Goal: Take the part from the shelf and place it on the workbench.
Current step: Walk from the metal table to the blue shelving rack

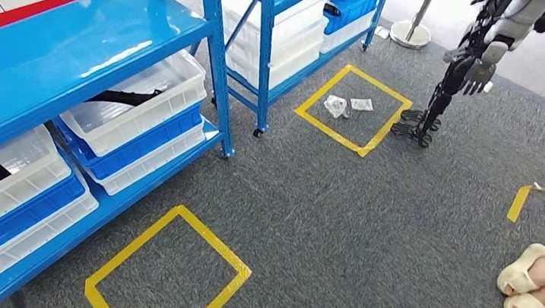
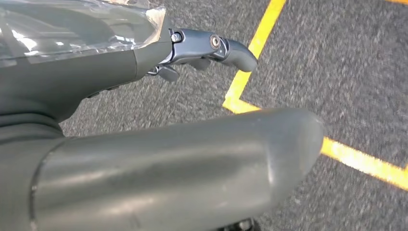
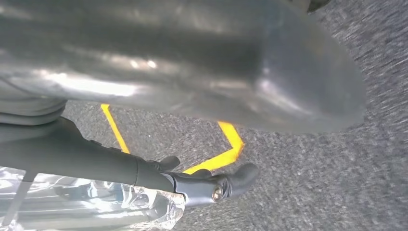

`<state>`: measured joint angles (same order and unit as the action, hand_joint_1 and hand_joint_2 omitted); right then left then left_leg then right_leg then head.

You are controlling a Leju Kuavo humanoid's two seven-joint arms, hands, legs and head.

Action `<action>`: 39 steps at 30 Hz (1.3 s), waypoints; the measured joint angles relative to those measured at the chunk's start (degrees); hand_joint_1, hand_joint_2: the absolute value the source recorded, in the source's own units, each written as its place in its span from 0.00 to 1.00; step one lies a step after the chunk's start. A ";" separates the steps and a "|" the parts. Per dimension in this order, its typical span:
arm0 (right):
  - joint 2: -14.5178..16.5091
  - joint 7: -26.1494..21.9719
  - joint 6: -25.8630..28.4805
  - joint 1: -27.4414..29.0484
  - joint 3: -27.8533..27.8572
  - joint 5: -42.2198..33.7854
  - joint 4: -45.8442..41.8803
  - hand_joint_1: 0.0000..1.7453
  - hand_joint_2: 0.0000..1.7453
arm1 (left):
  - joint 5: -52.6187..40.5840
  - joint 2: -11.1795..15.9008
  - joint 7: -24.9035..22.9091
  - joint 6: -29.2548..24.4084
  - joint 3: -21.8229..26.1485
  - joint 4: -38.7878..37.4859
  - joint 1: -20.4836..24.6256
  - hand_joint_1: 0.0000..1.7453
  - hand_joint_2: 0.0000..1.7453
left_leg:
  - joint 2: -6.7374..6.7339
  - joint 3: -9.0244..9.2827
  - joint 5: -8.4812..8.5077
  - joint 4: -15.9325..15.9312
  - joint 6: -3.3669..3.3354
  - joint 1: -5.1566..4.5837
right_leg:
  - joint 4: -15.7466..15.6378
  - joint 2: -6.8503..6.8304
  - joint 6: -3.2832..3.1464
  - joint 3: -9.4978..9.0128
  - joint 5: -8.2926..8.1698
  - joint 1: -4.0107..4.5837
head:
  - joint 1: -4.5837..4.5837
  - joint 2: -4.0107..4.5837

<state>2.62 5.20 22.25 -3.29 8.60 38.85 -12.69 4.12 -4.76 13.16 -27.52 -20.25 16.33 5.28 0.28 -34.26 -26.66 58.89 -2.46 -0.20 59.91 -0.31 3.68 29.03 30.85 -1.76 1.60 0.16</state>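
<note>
Clear plastic around L hand, fingers [image 2: 211,48] empty.

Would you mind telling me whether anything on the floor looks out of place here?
Yes: two clear plastic bags lie loose on the grey carpet inside the far yellow tape square, not in a shelf bin.

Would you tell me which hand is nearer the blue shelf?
Left, likely: the blue shelf stands to the robot's left; left hand and right hand both hang over carpet.
</note>
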 joint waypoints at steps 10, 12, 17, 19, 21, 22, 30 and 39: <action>-0.20 0.01 0.00 0.40 0.08 0.13 0.03 0.00 0.00 | 0.01 -0.16 -0.01 -0.03 -0.02 0.00 -0.12 0.00 0.00 | 0.87 4.66 -3.26 -0.42 -1.24 -0.77 | 2.88 0.14 0.48 7.51 -3.34 0.84 | -0.51 -0.01; -0.21 0.01 0.00 0.34 0.09 0.15 0.03 0.00 0.00 | 0.02 -0.20 -0.01 -0.03 -0.01 0.00 -0.11 0.00 0.00 | 0.88 5.05 -3.96 -0.27 -0.67 -0.89 | -0.07 0.11 -0.75 6.40 -4.41 1.20 | -0.53 -0.01; -0.13 0.05 0.00 0.30 0.14 0.17 0.03 0.00 0.00 | -0.03 -0.14 0.10 -0.02 -0.02 0.00 0.09 0.00 0.00 | 0.61 3.37 -5.32 4.42 0.81 -0.66 | -0.99 0.22 -2.67 4.22 -4.18 0.31 | -0.37 -0.01; -0.12 -0.02 0.00 0.22 0.15 0.09 0.03 0.00 0.00 | 0.04 -0.13 0.31 0.04 -0.01 0.00 0.11 0.00 0.00 | 0.38 -0.79 -7.64 11.03 1.69 -0.11 | -1.14 0.19 -3.14 3.51 -3.75 0.24 | -0.30 -0.01; -0.07 -0.09 0.00 0.27 0.17 -0.08 0.03 0.00 0.00 | 0.13 -0.10 0.43 0.06 0.01 0.00 0.02 0.00 0.00 | 0.16 -4.50 -9.21 14.79 2.42 0.51 | -1.14 0.26 -3.25 2.96 -3.21 0.09 | -0.30 -0.01; -0.06 -0.10 0.00 0.34 0.19 -0.20 0.03 0.00 0.00 | 0.14 -0.09 0.45 0.05 0.01 0.00 -0.01 0.00 0.00 | 0.04 -5.18 -8.26 14.11 2.69 0.80 | -1.14 0.30 -3.14 2.58 -2.90 -0.03 | -0.30 -0.01; 0.18 -0.50 -1.17 0.19 0.89 -1.83 0.03 0.00 0.00 | 0.23 0.00 0.82 0.03 0.02 0.00 -0.09 0.00 0.00 | -0.18 -0.59 0.25 0.43 0.99 0.60 | -1.09 0.45 -0.54 1.02 -0.77 -0.10 | -0.19 -0.01; -0.08 -0.79 -1.42 0.37 1.68 -2.12 0.03 0.00 0.00 | 0.21 -0.10 0.91 0.08 0.04 0.00 0.09 0.00 0.00 | -0.41 0.85 0.28 -0.53 -0.47 0.29 | 8.71 0.23 0.24 7.77 1.39 0.28 | -0.63 -0.01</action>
<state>2.55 4.40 20.83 -2.92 10.28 36.73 -12.66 4.33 -4.86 14.08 -27.45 -20.20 16.33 5.38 -0.13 -33.41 -26.38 58.36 -2.93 0.09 68.62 -0.08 3.92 36.81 32.24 -1.48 0.97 0.15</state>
